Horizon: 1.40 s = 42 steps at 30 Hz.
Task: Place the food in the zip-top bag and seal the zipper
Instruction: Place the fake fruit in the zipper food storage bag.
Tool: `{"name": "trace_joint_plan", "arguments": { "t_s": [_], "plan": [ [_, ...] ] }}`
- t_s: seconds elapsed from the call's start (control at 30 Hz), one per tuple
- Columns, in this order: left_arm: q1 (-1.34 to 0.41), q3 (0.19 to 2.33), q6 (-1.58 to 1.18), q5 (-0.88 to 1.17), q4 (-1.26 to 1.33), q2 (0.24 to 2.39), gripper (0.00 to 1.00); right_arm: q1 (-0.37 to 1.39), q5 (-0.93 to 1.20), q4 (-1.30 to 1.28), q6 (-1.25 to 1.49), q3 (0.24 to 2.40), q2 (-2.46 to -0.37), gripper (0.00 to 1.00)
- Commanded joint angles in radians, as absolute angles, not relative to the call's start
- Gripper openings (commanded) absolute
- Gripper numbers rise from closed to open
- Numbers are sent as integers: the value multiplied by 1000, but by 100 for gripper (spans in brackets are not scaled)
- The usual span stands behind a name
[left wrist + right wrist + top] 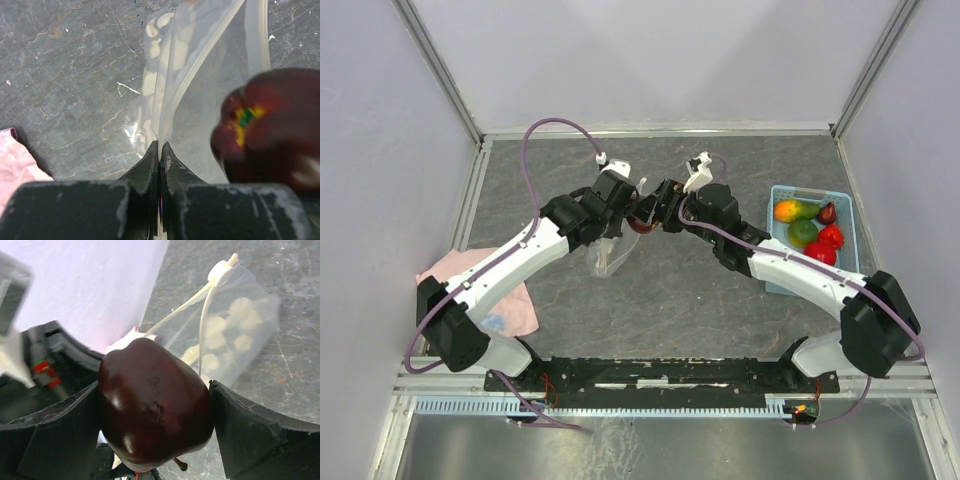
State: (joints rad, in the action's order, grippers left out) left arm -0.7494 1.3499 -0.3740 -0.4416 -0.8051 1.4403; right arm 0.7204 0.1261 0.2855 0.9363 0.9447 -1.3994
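Note:
My left gripper (160, 147) is shut on the whitish zipper edge (167, 105) of the clear zip-top bag (610, 255), holding it up above the table with the mouth open. My right gripper (155, 400) clasps a dark maroon fruit (155, 415) and holds it right at the bag's mouth; the fruit also shows in the left wrist view (270, 132) and between both grippers in the top view (645, 222). The bag's pale round shapes (225, 340) show behind the fruit. More food lies in the basket: a mango (786, 210), green fruits (803, 232) and red fruits (825, 245).
A light-blue perforated basket (850, 215) stands at the right. A pink cloth (505, 300) lies at the left near the left arm's base, its corner in the left wrist view (17, 160). Walls close the table at back and sides.

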Motion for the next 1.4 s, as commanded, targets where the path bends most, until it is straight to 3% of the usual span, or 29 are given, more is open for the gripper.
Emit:
{"name": "trace_joint_plan", "arguments": {
  "t_s": [0.0,0.6,0.93,1.37],
  "plan": [
    [-749,1349,-410,-439,-756,1424,3,726,60,224,947,1006,-1440,68],
    [-750,1338,-381,-251,-714,1430,3,754,51,81,857,1105,-1538,72],
    [-751,1326,-382,-216,-689,1402,3,760,-113,-96,762,1134,-1570,73],
    [-751,1322,-385,-202,-684,1402,3,784,8,-54,662,1158,-1539,94]
  ]
}}
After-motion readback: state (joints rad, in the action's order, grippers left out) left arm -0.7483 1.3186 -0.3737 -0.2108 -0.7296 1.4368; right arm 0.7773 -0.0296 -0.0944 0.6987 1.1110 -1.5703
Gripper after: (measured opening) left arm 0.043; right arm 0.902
